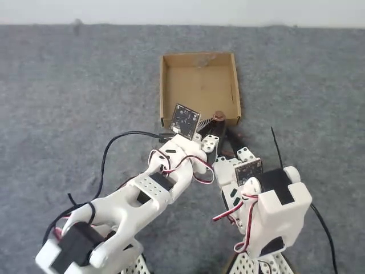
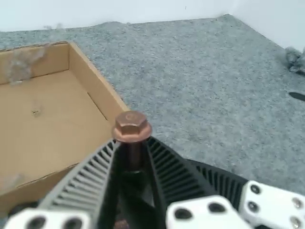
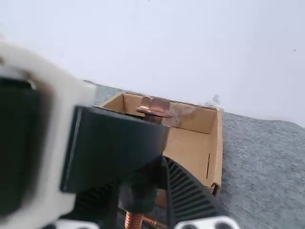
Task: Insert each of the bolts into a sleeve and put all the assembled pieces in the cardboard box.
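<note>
A copper bolt [image 1: 218,117] with a hex flange head stands upright just in front of the cardboard box [image 1: 162,85], near its front right corner. My left gripper [image 2: 132,143] is shut on the bolt [image 2: 132,126] just under its head. In the right wrist view the bolt head [image 3: 153,107] rises above the left arm's black finger [image 3: 114,148]. Lower down, a dark sleeve [image 3: 138,193] sits on the shaft, with copper thread poking out beneath it. My right gripper [image 3: 143,200] is shut on that sleeve. In the high view the right gripper [image 1: 231,145] sits close beside the left gripper [image 1: 212,130].
The box [image 2: 95,81] is open-topped and holds no parts that I can see. Grey carpet covers the table all round. A black cable [image 1: 105,160] loops off the left arm. The two arms crowd the space in front of the box.
</note>
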You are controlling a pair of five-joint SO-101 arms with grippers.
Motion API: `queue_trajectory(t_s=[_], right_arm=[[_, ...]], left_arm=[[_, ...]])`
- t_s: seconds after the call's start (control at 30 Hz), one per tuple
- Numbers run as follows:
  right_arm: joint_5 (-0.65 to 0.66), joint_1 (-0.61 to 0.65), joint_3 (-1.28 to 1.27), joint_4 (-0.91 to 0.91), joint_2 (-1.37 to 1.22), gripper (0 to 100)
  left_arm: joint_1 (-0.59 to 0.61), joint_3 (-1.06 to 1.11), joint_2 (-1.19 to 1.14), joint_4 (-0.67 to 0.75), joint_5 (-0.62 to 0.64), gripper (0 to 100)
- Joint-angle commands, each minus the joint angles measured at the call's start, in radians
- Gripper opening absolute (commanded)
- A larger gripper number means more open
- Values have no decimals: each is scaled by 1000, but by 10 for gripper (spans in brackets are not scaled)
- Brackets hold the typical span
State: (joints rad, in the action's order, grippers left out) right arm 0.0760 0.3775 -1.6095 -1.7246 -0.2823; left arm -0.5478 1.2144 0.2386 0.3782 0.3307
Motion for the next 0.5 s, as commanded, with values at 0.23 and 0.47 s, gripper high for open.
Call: queue_trajectory(t_s=[0.23, 0.47], right_arm=[[11, -19, -11, -33, 54, 6], [11, -19, -11, -31, 54, 6]], left_arm=[[6, 25, -21, 5, -14, 258], [6, 27, -20, 5, -14, 259]])
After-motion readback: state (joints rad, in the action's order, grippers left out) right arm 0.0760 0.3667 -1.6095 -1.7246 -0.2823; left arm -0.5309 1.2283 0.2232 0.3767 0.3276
